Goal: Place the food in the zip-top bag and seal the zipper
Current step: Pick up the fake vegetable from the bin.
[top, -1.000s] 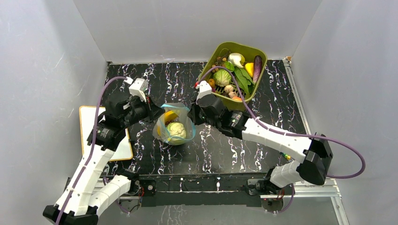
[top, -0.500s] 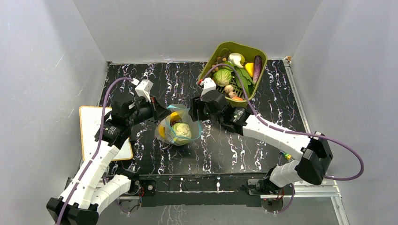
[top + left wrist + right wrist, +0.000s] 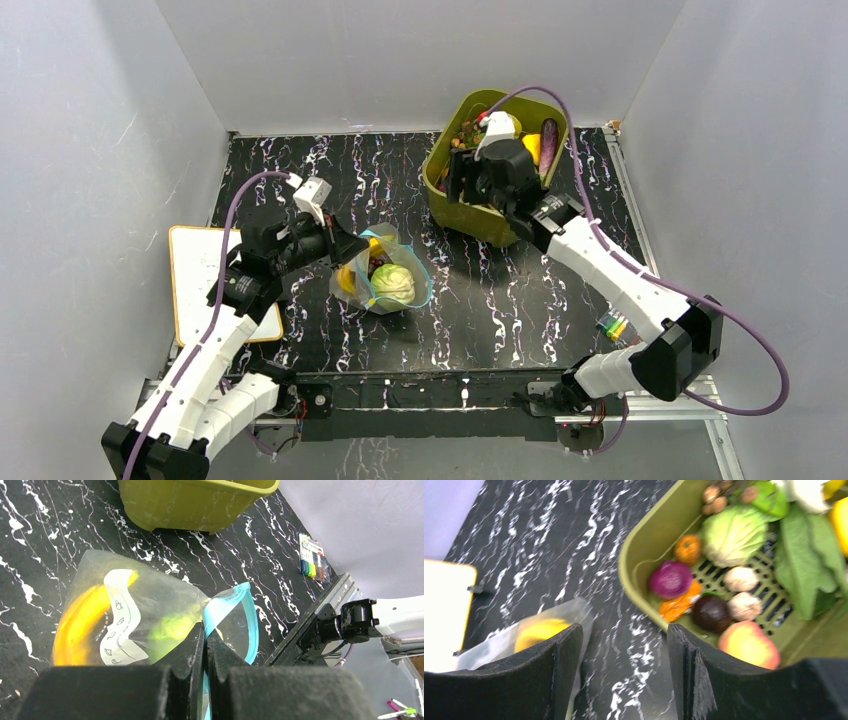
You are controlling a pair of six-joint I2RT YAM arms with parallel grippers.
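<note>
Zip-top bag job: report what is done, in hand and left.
Done: a green cabbage and yellow banana lie in the clear plastic zip-top bag. In hand: left gripper pinches its light blue zipper; right gripper hangs open at the olive-green plastic tub. Left: the tub's toy food, then sealing.

No words, brands or numbers can be read in any view. A white printed panel (image 3: 120, 620) is seen on the zip-top bag (image 3: 165, 592), at the lower left of the left wrist view; only small outline drawings are made out on it, no letters. Any printing on the pack of markers (image 3: 311, 562) at the upper right is too small to be read.
</note>
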